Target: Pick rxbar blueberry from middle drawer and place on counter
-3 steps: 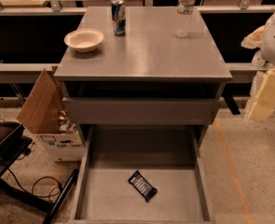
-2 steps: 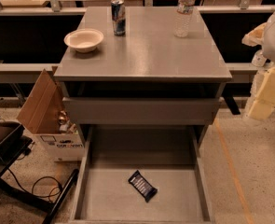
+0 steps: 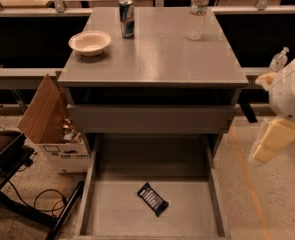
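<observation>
Camera view, nearest first: the small dark navy snack bar with pale lettering (image 3: pixel 153 199) lies flat and slanted on the floor of the open deep grey metal drawer (image 3: pixel 117 211). The cream and white gripper (image 3: pixel 269 143) hangs to the right, well apart from it; it is fully open. It should come straight down, turn to match the slant, and pinch across the narrow side. Farther back, the broad grey metal bench (image 3: pixel 162 54) has bare room in front of the white bowl (image 3: pixel 90 42).
</observation>
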Controlling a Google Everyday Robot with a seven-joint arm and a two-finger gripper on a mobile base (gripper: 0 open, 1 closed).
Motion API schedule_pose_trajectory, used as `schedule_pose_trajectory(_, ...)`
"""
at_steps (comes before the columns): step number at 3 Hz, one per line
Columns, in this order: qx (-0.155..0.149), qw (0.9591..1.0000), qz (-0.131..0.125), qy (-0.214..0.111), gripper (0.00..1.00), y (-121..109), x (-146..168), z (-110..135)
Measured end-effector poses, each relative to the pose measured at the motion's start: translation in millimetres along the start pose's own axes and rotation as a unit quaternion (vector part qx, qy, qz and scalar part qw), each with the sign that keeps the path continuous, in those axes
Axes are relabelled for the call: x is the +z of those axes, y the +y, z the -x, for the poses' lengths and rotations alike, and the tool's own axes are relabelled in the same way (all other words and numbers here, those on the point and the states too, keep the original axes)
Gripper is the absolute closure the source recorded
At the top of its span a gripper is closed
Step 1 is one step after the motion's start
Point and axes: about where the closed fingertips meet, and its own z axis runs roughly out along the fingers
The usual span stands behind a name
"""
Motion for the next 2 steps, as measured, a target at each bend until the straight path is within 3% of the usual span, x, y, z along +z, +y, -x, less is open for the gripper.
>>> schedule_pose_trajectory(1,-0.016,0.9996,-0.014,0.017,0.00,12.2,58.7,-26.3)
schedule_pose_trajectory(2,-0.021,0.9981,-0.050,0.027,0.00,1.9,113.9,-42.3)
